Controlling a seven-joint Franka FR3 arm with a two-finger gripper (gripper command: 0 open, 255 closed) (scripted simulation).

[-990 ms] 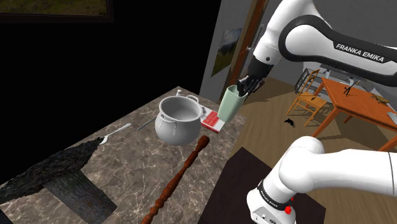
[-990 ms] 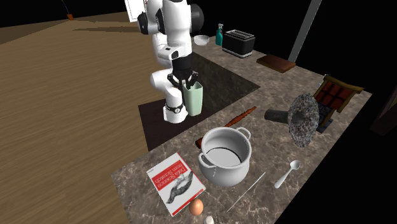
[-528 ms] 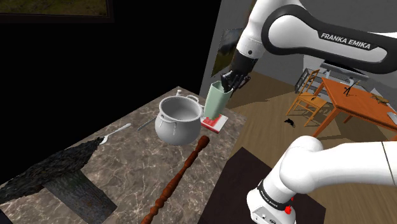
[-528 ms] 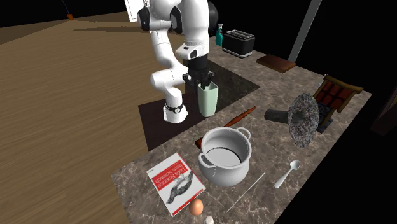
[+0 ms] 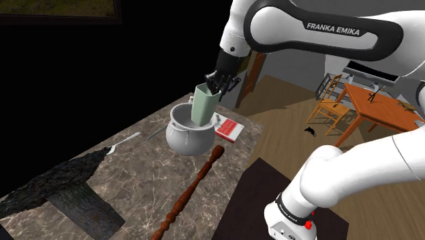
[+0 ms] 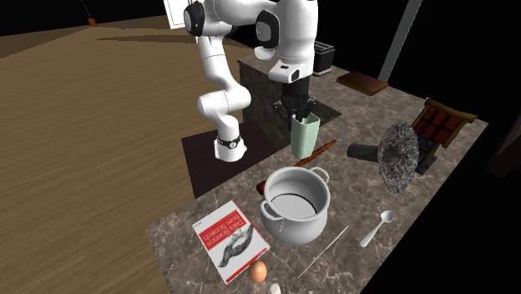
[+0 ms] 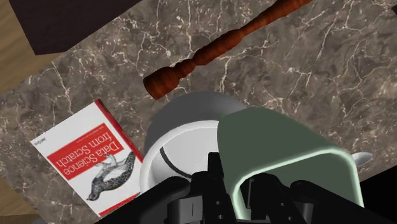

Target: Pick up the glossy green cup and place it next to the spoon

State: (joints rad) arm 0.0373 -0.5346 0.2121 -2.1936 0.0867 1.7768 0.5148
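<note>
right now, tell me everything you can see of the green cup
The cup is pale green and glossy, a tall, slightly tapered tumbler with an open mouth and no handle in sight. The black pincer clasps it at the rim. It hangs a little tilted in the air above the marble-look counter, close by the grey pot, touching nothing but the pincer.

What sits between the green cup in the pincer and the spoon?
In the shoulder view, the grey pot stands between the cup and the spoon, with a thin rod lying between pot and spoon.
</note>
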